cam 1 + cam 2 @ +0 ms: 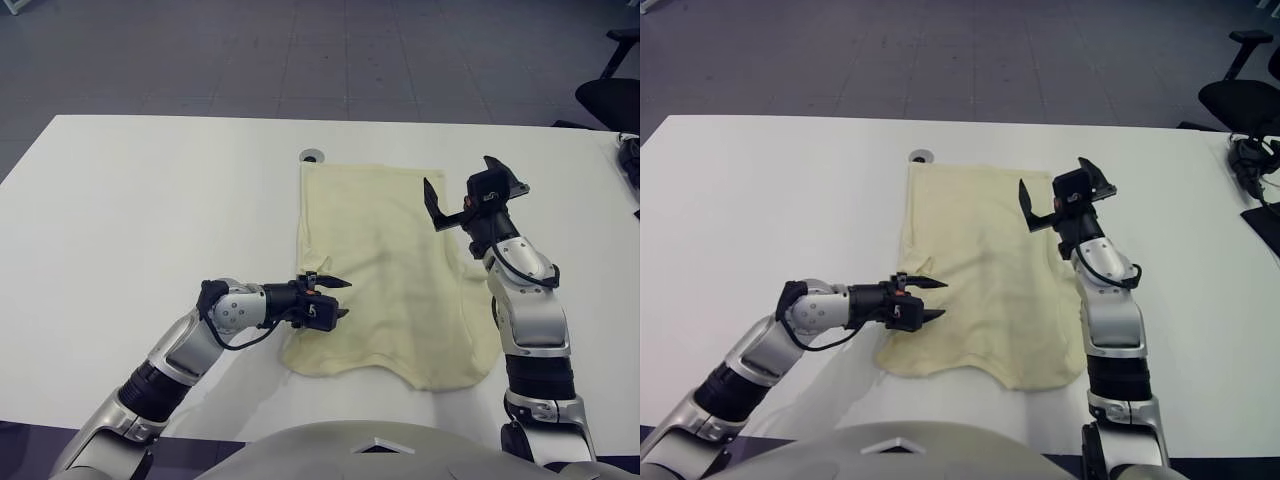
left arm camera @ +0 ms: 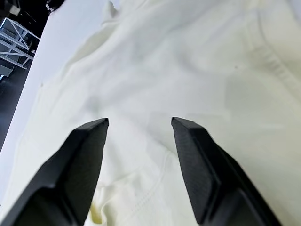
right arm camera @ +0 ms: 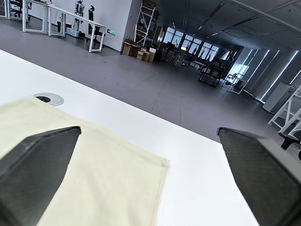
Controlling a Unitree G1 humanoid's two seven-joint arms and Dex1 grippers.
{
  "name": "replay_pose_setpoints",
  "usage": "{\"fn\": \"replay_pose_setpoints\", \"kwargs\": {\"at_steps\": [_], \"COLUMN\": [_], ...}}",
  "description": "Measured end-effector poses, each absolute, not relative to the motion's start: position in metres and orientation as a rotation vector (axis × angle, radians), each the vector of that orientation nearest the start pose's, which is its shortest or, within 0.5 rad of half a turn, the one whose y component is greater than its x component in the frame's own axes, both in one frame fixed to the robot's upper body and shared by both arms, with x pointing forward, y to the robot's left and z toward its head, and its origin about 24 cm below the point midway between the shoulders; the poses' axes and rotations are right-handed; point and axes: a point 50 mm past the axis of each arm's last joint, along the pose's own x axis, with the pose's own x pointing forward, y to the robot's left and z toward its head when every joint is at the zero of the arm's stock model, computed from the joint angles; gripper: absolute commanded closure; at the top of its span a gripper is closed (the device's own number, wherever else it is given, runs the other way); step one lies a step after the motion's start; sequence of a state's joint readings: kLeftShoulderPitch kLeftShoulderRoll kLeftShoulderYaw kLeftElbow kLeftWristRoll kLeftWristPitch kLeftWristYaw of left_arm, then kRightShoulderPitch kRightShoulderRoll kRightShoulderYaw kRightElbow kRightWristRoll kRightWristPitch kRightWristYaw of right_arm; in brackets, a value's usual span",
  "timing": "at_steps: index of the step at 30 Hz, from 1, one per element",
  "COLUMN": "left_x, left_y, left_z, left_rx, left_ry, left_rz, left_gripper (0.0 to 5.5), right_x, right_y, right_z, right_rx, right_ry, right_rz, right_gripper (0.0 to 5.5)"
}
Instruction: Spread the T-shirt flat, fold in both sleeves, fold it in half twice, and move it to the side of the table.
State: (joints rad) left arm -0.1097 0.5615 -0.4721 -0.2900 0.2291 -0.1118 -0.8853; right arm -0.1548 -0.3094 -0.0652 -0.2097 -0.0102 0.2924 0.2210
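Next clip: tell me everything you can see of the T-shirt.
The T-shirt is pale yellow soft cloth with stitched hems, lying on the white table as a long narrow shape, its sides apparently folded in. The far edge is straight, beside a round grommet; the near edge is uneven. Light creases cross it. The open left gripper is at its left edge, toward the near end; the open right gripper is raised over its right edge. Whether either touches it is unclear.

Silver arms [image 1: 530, 320], black cables [image 1: 244, 344], black wedge fingers [image 2: 84, 165].
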Motion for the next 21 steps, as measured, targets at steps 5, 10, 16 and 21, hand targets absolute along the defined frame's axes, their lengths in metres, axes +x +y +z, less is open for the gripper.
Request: {"fn": "replay_pose_setpoints", "kwargs": {"at_steps": [5,10,16,21], "left_x": [0.221,0.24,0.235,0.214], "left_y": [0.107,0.151,0.196,0.187], "left_z": [0.089,0.112,0.1,0.077], "left_rx": [0.811,0.809,0.911,0.863], "left_ry": [-0.145,-0.151,-0.006,0.056], "left_rz": [-1.225,-1.034,-0.994,-1.142], "left_gripper": [1.45,0.56,0.12,0.12], "right_x": [0.277,0.277,0.277,0.277], "right_y": [-0.194,-0.194,-0.195,-0.196], "right_z": [0.115,0.115,0.115,0.114], "right_rx": [-0.32,-0.32,-0.321,-0.327], "right_ry": [-0.055,-0.053,-0.049,-0.042], "right_rz": [0.16,0.162,0.163,0.166], "right_gripper": [0.1,0.1,0.1,0.1]}}
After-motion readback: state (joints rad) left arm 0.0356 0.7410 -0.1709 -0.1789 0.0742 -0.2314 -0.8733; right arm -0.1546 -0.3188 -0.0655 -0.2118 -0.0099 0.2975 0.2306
